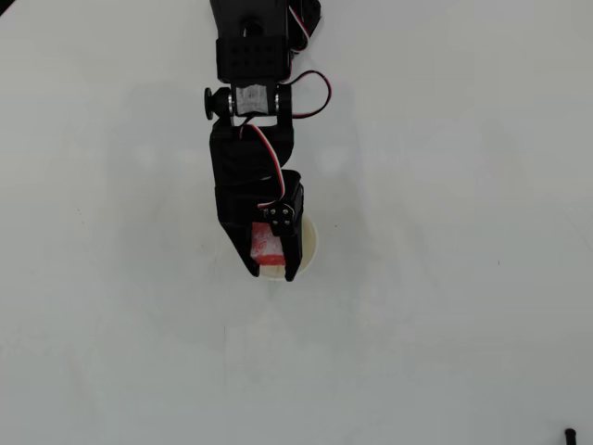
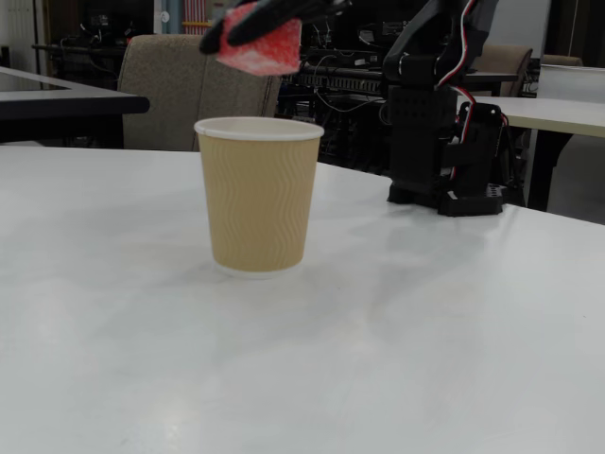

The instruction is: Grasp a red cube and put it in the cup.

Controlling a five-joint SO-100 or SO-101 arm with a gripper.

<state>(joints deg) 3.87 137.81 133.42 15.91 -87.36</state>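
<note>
My gripper (image 1: 271, 274) (image 2: 216, 40) is shut on the red cube (image 1: 265, 243) (image 2: 262, 51), a small red block with whitish speckled faces. It hangs in the air directly over the cup's mouth. In the fixed view the cup (image 2: 258, 193) is a tan ribbed paper cup with a white rolled rim, standing upright on the white table, and the cube floats a short way above its rim. In the overhead view the arm covers most of the cup (image 1: 309, 246); only the right arc of its cream inside shows.
The arm's black base (image 2: 444, 132) stands behind and to the right of the cup in the fixed view. A small dark object (image 1: 572, 434) lies at the bottom right corner of the overhead view. Chairs and desks fill the background beyond the white table (image 2: 397, 359).
</note>
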